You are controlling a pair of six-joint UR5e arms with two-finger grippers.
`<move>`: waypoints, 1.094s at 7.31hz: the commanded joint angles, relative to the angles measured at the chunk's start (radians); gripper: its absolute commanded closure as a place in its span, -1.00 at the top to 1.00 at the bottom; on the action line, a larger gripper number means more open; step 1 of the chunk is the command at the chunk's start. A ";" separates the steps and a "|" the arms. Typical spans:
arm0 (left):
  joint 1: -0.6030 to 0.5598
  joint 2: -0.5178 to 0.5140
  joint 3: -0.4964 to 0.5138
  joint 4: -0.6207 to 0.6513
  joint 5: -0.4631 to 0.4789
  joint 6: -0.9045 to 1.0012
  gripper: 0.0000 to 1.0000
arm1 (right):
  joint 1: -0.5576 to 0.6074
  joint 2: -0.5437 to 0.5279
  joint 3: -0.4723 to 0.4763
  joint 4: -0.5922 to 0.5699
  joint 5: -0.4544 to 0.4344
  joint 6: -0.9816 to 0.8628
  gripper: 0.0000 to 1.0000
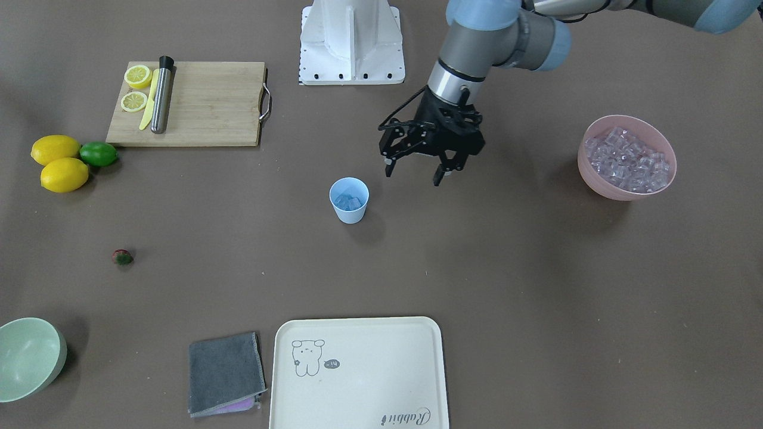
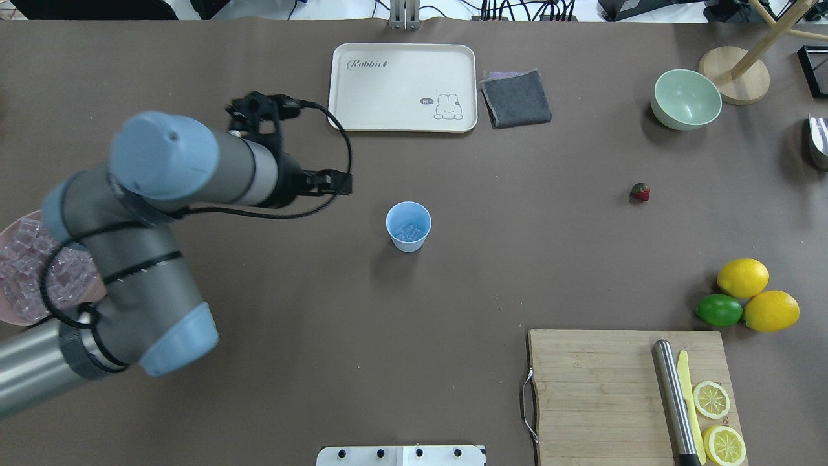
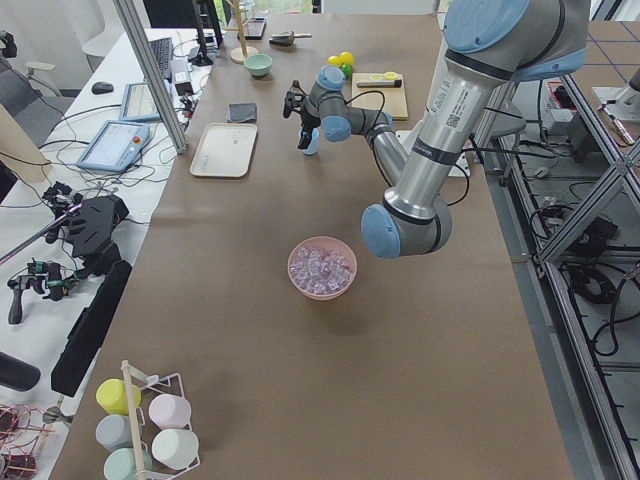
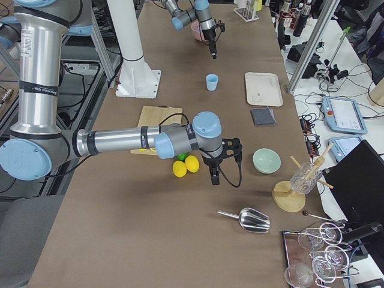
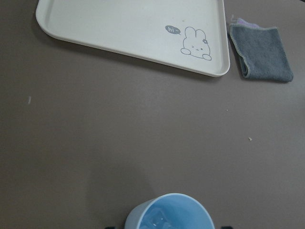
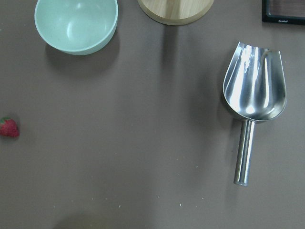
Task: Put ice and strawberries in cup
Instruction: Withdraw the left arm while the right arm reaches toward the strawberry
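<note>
The light blue cup stands upright mid-table with a few ice cubes inside; it also shows in the overhead view and at the bottom of the left wrist view. My left gripper is open and empty, hovering just beside the cup on the pink bowl's side. The pink bowl holds many clear ice cubes. The strawberry lies alone on the table, also in the right wrist view. My right gripper hangs near the lemons; it is open.
A cutting board with lemon halves, a knife and a metal muddler. Two lemons and a lime. A cream tray, grey cloth, pale green bowl, metal scoop.
</note>
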 commanded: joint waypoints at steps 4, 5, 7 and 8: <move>-0.622 0.450 -0.061 0.056 -0.474 0.955 0.99 | -0.286 0.229 -0.033 -0.008 -0.136 0.439 1.00; -0.728 0.499 -0.021 0.068 -0.493 1.131 0.99 | -0.333 0.269 -0.071 0.000 -0.171 0.467 1.00; -0.904 0.529 0.056 0.219 -0.547 1.476 0.99 | -0.365 0.371 -0.169 0.003 -0.178 0.490 1.00; -0.948 0.565 0.074 0.265 -0.540 1.510 0.99 | -0.382 0.397 -0.202 0.004 -0.190 0.490 1.00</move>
